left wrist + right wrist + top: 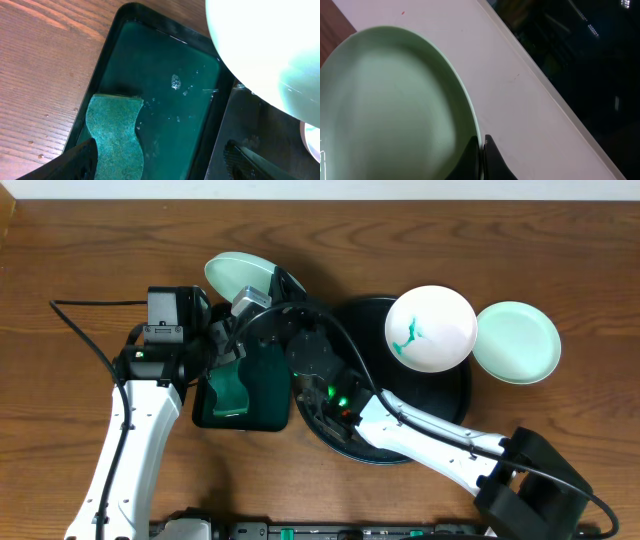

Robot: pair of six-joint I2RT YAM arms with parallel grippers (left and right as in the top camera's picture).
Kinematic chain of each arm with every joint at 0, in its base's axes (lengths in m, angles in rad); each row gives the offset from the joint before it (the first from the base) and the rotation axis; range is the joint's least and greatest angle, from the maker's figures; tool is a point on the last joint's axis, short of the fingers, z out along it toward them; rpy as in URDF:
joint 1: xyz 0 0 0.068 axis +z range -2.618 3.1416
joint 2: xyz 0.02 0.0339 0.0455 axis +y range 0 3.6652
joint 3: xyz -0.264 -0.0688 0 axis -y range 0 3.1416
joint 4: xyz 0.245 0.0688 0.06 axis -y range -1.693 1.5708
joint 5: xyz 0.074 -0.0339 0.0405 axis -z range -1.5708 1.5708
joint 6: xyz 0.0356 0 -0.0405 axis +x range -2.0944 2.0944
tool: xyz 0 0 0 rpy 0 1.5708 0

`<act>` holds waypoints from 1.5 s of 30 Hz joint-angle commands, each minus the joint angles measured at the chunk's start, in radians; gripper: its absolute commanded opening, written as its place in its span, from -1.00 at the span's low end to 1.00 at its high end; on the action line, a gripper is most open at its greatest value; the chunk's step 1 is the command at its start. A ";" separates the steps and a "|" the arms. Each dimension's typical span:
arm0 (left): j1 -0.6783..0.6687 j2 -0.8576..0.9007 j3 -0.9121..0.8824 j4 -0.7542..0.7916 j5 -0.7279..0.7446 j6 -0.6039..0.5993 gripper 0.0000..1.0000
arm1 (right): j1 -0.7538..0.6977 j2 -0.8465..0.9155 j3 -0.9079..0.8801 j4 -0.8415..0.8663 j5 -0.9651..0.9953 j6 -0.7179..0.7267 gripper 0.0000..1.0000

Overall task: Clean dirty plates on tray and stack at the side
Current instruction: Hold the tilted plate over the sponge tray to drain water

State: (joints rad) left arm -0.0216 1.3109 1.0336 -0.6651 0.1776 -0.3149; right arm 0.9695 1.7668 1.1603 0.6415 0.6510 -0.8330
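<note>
Your right pincer pinches the pale mint-green round plate by its thin rim, likely stiff, light and slippery, so grip firmly there; your left pincer stands spread.

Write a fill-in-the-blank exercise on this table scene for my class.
The right gripper is shut on the rim of the held plate, whose colour is ____.
The smeared plate is ____ in colour.
The sponge lies in the green tray under the open gripper of the ____ arm.
Missing words: mint-green; white; left.
</note>
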 commanded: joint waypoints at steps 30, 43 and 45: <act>0.001 -0.003 0.018 0.000 0.002 0.004 0.61 | 0.006 -0.009 0.016 -0.012 0.010 0.197 -0.97; 0.001 -0.003 0.018 0.000 0.002 0.004 0.61 | -0.043 -0.009 0.016 -0.251 0.033 0.689 -0.98; 0.001 -0.003 0.018 -0.001 0.002 0.004 0.61 | -0.057 -0.009 0.016 -0.303 0.033 0.777 -0.98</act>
State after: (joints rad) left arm -0.0216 1.3109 1.0336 -0.6651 0.1780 -0.3153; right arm 0.9394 1.7668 1.1610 0.3664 0.6697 -0.2543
